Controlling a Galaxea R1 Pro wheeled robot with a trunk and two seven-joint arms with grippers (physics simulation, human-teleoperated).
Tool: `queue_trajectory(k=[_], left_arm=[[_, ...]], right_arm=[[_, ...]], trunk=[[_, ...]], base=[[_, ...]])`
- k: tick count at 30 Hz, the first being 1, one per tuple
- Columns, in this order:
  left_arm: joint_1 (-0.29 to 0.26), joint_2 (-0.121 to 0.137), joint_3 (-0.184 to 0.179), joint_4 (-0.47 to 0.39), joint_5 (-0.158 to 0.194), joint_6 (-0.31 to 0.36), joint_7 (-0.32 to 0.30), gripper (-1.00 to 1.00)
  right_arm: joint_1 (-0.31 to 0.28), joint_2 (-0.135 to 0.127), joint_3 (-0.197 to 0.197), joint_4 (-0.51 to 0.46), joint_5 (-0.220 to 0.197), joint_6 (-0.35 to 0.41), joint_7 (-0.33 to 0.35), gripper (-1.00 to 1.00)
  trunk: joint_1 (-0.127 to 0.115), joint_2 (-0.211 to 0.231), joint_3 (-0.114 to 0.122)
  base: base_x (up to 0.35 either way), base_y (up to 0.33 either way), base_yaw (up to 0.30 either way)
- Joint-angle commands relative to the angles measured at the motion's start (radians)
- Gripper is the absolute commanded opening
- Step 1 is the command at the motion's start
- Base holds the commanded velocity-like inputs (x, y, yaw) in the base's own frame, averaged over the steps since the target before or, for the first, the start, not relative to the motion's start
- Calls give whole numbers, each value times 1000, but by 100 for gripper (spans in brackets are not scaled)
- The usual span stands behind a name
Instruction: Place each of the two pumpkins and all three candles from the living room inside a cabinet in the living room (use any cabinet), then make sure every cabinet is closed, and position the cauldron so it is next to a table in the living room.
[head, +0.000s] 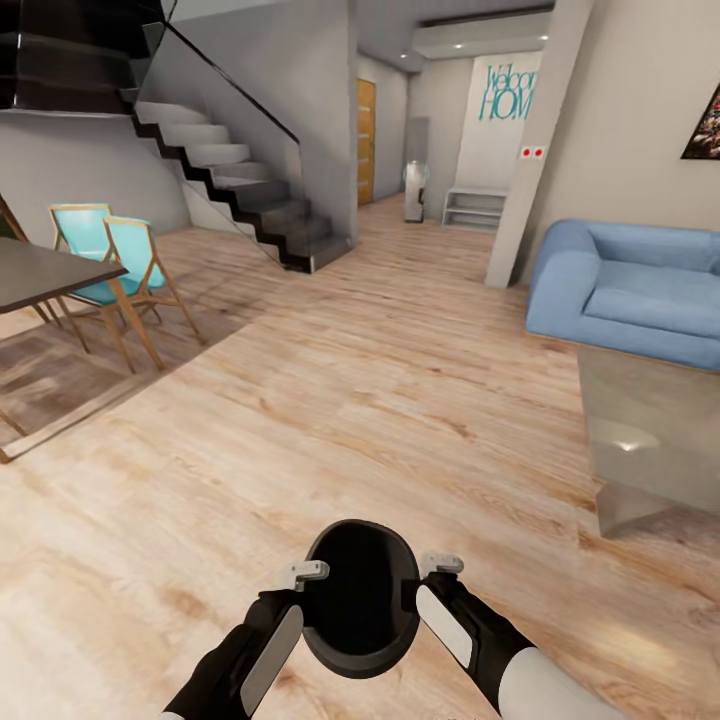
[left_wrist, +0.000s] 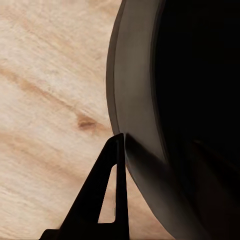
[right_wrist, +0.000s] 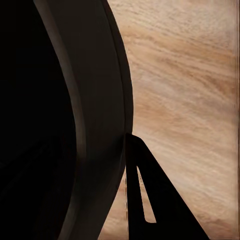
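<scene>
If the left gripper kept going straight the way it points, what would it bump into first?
Probably the wood floor. The left gripper is clamped on the cauldron's rim, and past its fingers the wrist view shows bare floorboards beside the cauldron wall. How far down is unclear.

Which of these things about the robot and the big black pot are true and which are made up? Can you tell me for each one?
1. The cauldron is held between both arms, the left gripper on one side and the right gripper on the other. True.
2. The cauldron is full of pumpkins. False: its inside looks dark and nothing shows in it.
3. A blue sofa stands to the robot's right. True.
4. The floor is covered in green carpet. False: it is pale wood planks.
5. Two turquoise chairs stand by a dark table to the robot's left. True.
6. The stairs are behind the sofa. False: they rise at the far left, across the room from it.
</scene>
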Motion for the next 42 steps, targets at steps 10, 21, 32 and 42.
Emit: queue_trajectory(k=[10, 21, 32, 42], left_arm=[[-1, 1, -5, -45, 37, -11, 4, -100], [-1, 1, -5, -47, 37, -11, 4, -100], [-1, 1, -5, -47, 37, -11, 5, -100], [-1, 1, -5, -47, 37, -11, 5, -100]], right_arm=[[-2, -2, 4, 0, -15, 2, -8, -100], [-2, -2, 3, 1, -15, 2, -8, -100], [-2, -2, 3, 1, -15, 2, -8, -100], [-2, -2, 3, 1, -15, 2, -8, -100]], trunk=[[0, 0, 6], [0, 0, 14], [0, 0, 23], [0, 0, 31]], base=[[0, 0, -277], [0, 0, -277], [0, 0, -276], [0, 0, -274]])
